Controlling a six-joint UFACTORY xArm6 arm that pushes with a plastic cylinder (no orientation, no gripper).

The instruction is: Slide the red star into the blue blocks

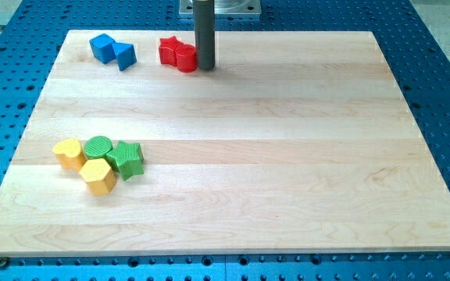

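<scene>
Dark rod, no pincer fitted, so nothing to open or close. My tip (205,68) sits at the view's top, touching the right side of a red round block (186,58). Red star (169,50) is just left of that, touching it. Blue blocks (112,49), a pair, lie further left, a clear gap away from the star. Task barely begun: star not yet at the blues. Yellow and green cluster (100,161) lower left on the worktop (287,156), unrelated.
</scene>
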